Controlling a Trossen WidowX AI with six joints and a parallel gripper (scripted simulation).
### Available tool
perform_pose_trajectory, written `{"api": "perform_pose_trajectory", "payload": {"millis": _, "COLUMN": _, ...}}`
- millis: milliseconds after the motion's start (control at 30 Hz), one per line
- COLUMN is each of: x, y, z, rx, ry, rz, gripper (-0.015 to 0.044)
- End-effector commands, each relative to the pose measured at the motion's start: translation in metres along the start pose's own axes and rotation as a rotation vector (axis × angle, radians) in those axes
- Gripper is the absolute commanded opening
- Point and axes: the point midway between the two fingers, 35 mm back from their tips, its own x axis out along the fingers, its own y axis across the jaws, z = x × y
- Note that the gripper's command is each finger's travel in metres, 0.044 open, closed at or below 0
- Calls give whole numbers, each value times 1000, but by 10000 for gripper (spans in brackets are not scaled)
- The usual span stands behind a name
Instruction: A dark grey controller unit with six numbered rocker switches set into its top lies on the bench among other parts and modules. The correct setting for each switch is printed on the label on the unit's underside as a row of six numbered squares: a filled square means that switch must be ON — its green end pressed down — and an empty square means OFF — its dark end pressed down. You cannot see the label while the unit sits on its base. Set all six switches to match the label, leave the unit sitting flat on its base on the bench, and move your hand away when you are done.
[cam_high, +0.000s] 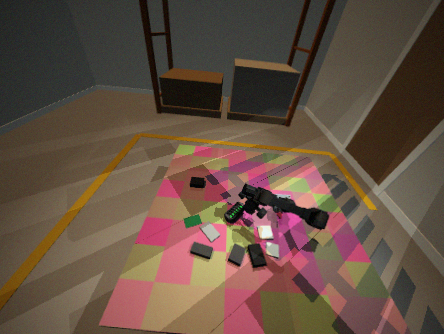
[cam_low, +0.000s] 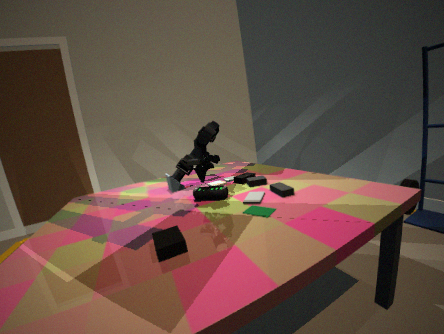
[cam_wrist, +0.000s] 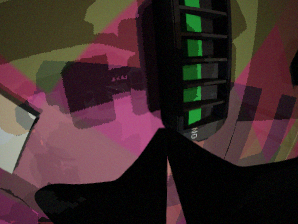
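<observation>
The controller unit (cam_high: 234, 212) lay flat on its base near the middle of the patchwork bench (cam_low: 320, 235), well in from every edge, with open surface toward the near edge. It was a dark, rounded oblong with six rocker switches (cam_wrist: 193, 56) in a row, each showing a green end. Flat dark modules (cam_high: 201, 249) and pale plates (cam_high: 210, 232) lay just beyond it; a black cube (cam_low: 170, 243) sat apart toward one corner. The arm (cam_high: 280, 202) folded low, its gripper (cam_wrist: 166, 156) pointing down just beside the unit's end, fingers together and holding nothing.
</observation>
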Motion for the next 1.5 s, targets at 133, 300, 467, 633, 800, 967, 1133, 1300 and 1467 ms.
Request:
{"api": "perform_pose_trajectory", "payload": {"millis": 133, "x": 8, "y": 3, "z": -1, "rx": -17, "ry": 12, "rz": 3, "gripper": 0}}
{"api": "perform_pose_trajectory", "payload": {"millis": 300, "x": 16, "y": 5, "z": -1, "rx": -16, "ry": 14, "rz": 5, "gripper": 0}}
{"api": "perform_pose_trajectory", "payload": {"millis": 467, "x": 24, "y": 8, "z": -1, "rx": -15, "ry": 16, "rz": 6, "gripper": 0}}
{"api": "perform_pose_trajectory", "payload": {"millis": 633, "x": 32, "y": 10, "z": -1, "rx": -14, "ry": 17, "rz": 8, "gripper": 0}}
{"api": "perform_pose_trajectory", "payload": {"millis": 800, "x": 39, "y": 13, "z": -2, "rx": -13, "ry": 18, "rz": 10, "gripper": 0}}
{"api": "perform_pose_trajectory", "payload": {"millis": 967, "x": 47, "y": 16, "z": -2, "rx": -12, "ry": 18, "rz": 12, "gripper": 0}}
{"api": "perform_pose_trajectory", "payload": {"millis": 1133, "x": 53, "y": 19, "z": -3, "rx": -10, "ry": 18, "rz": 14, "gripper": 0}}
{"api": "perform_pose_trajectory", "payload": {"millis": 1300, "x": 53, "y": 18, "z": -3, "rx": -10, "ry": 18, "rz": 14, "gripper": 0}}
{"api": "perform_pose_trajectory", "payload": {"millis": 1467, "x": 54, "y": 17, "z": -3, "rx": -10, "ry": 18, "rz": 14, "gripper": 0}}
